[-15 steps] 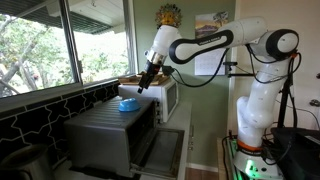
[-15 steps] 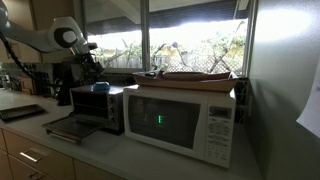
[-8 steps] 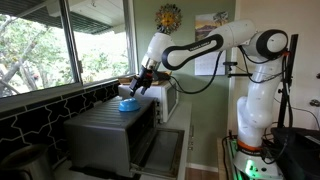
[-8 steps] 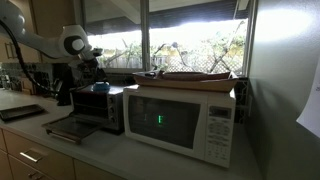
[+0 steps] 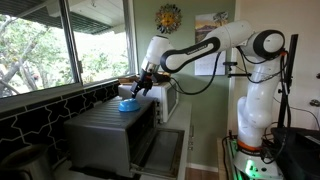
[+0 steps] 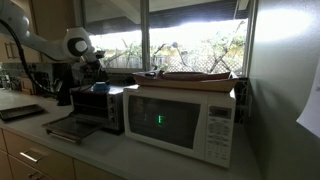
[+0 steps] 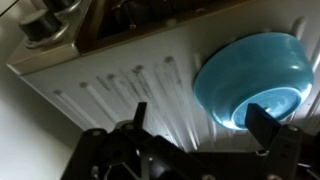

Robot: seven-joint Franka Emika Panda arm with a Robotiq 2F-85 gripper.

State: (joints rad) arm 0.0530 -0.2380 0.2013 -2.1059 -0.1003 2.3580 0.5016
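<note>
Count: 1 claw, 2 fingers, 1 bowl, 1 toaster oven, 1 microwave, 2 trays, 1 arm.

Wrist view, nearest first. Claw [image 7: 200, 122] is spread wide, w/ nothing btwn the jaws and nothing pinched. Both fingers [image 7: 262, 124] are dark and enter from 6 o'clock of the frame.

Bowl [image 7: 250, 76] lies at approx 1 o'clock from the claw's midpoint, so it is off-centre. One finger overlaps the bowl's upturned base at its 5 o'clock. The other finger is well clear at the bowl's 8 o'clock, over bare metal. Whether a finger touches the bowl: cannot tell.

Bowl appearance: light blue/turquoise, round, smooth, glossy. It looks mouth-down, w/ a bright patch toward its 6 o'clock.

Support: the bowl stands on the pale ribbed top of the toaster oven [image 7: 110, 90].

Exterior views, farther out.
- Bowl [image 5: 128, 103] sits on the oven top [image 5: 105, 125], toward the end nearest the microwave [image 5: 168, 98].
- Claw [image 5: 140, 88] hangs just above the bowl, at its approx 1 o'clock.
- Arm [image 5: 205, 45] is white and reaches in from 3 o'clock.
- Oven door [image 5: 160, 150] is dropped open.
- From the opposite side, the bowl [image 6: 101, 88] shows only as a small blue shape on the oven [image 6: 98, 110], w/ the claw [image 6: 92, 72] at its 11 o'clock.
- Microwave [image 6: 180, 118] stands just beside the oven at 3 o'clock.
- A flat tray [image 6: 195, 76] lies on top of the microwave.
- Window [image 6: 190, 35] is farthest back.
</note>
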